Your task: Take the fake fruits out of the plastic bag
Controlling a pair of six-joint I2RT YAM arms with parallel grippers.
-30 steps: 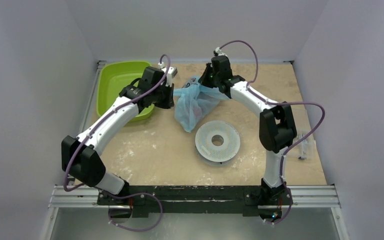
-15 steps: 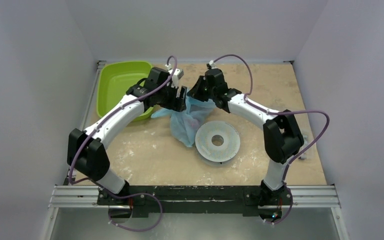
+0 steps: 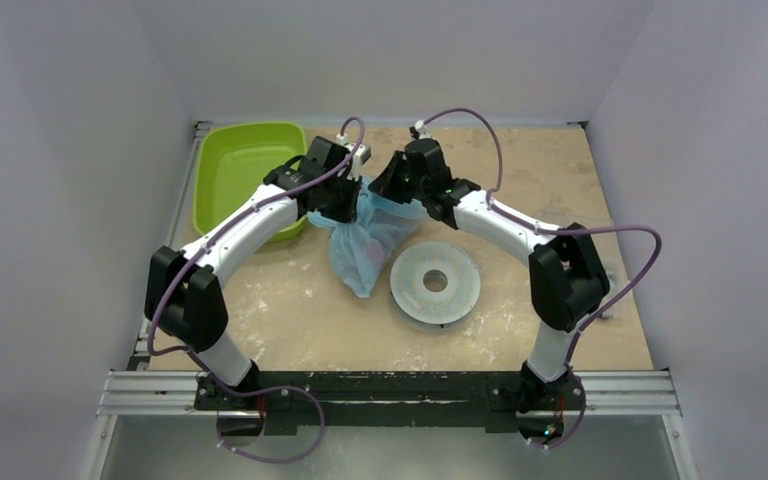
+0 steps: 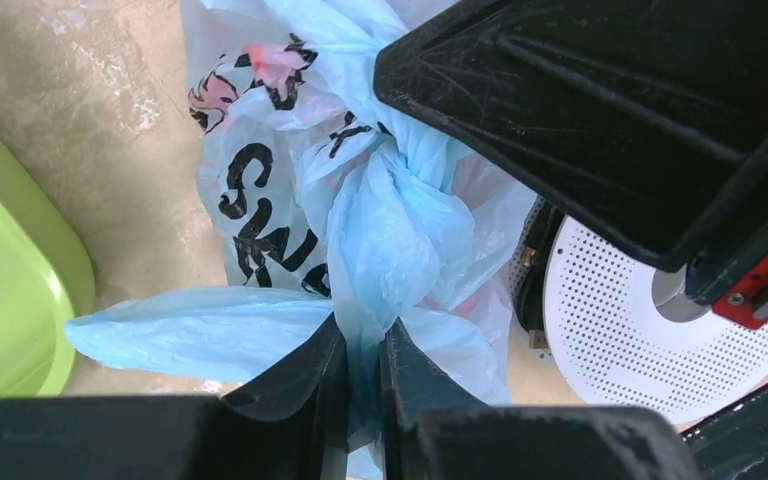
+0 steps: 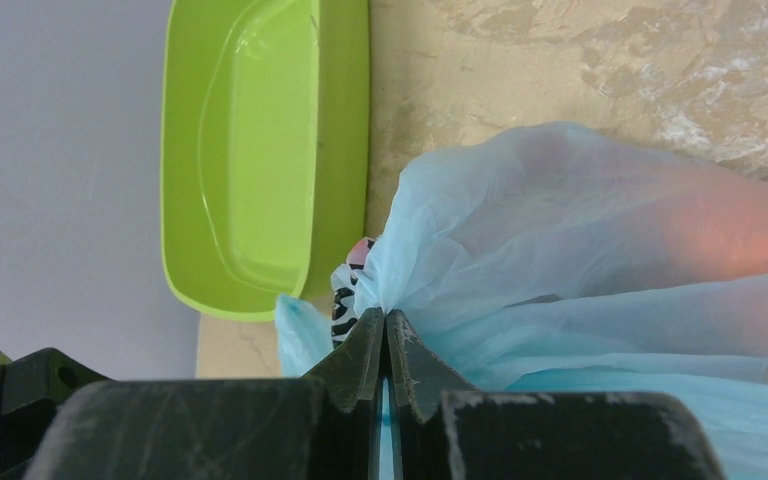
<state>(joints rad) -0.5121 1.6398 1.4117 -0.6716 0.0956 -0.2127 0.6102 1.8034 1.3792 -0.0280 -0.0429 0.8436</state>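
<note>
Both claws are on the bag (image 3: 360, 250) right now. The left claw (image 4: 355, 400) is squeezed nearly shut, with just a twisted rope of blue plastic jammed in the thin gap between its fingers (image 4: 300, 400). The right claw (image 5: 385, 340) is pinched fully closed on a fold of the same bag, right next to the printed panel.

From the top camera the two claws sit close together at the far middle of the table (image 3: 300, 310). The bag hangs down from them toward the near side. It's between the green tray (image 3: 240, 170) on the left and the white perforated disc (image 3: 435, 283) on the right, and its lower tip sits just beside the disc's edge. Can't tell if the bottom of it is actually resting on the table.

The fruits (image 5: 730, 225) are inside the bag. All you get is a red-orange glow through the thin plastic in the right wrist view, so I can't say which pieces or how many. Nothing sits in the part of the tray that shows.
</note>
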